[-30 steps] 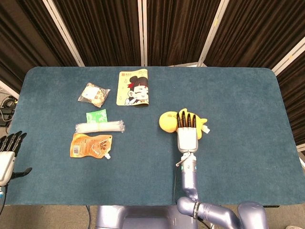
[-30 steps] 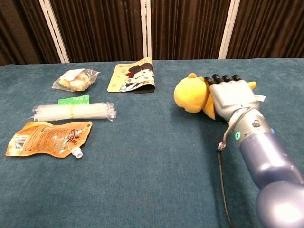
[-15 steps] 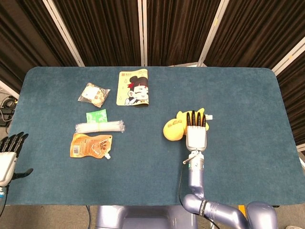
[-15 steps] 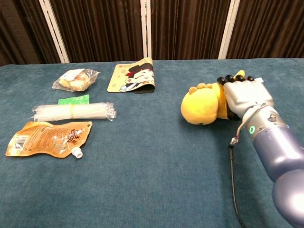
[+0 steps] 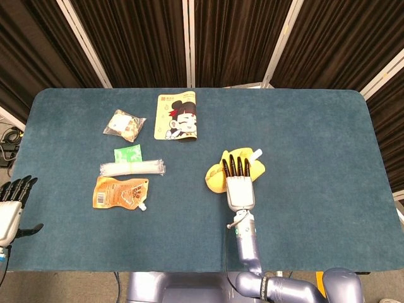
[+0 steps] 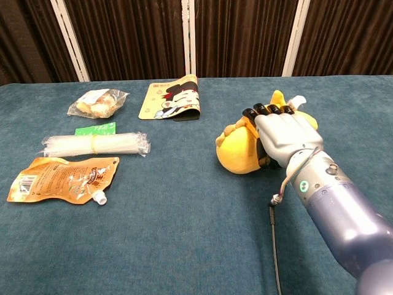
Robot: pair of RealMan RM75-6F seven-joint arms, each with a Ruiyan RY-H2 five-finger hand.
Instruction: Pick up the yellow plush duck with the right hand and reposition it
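The yellow plush duck (image 5: pixel 218 176) (image 6: pixel 238 149) is near the middle of the teal table, a white tag at its far right end. My right hand (image 5: pixel 238 186) (image 6: pixel 279 133) grips it from above, dark fingertips (image 5: pixel 235 165) curled over its body, so part of the duck is hidden under the hand. Whether the duck touches the cloth I cannot tell. My left hand (image 5: pixel 11 208) hangs past the table's front left corner, fingers spread, holding nothing; the chest view does not show it.
On the left of the table lie a cartoon-print mat (image 5: pixel 177 116) (image 6: pixel 171 98), a clear snack bag (image 5: pixel 124 125) (image 6: pixel 97 102), a green packet (image 5: pixel 127 153), a roll of clear bags (image 5: pixel 133 168) (image 6: pixel 94 144) and an orange spout pouch (image 5: pixel 120 192) (image 6: pixel 60 178).
My right hand has moved the duck from further back toward the front and leftward, turning it; half a second ago it was further right. The left hand has stayed put.
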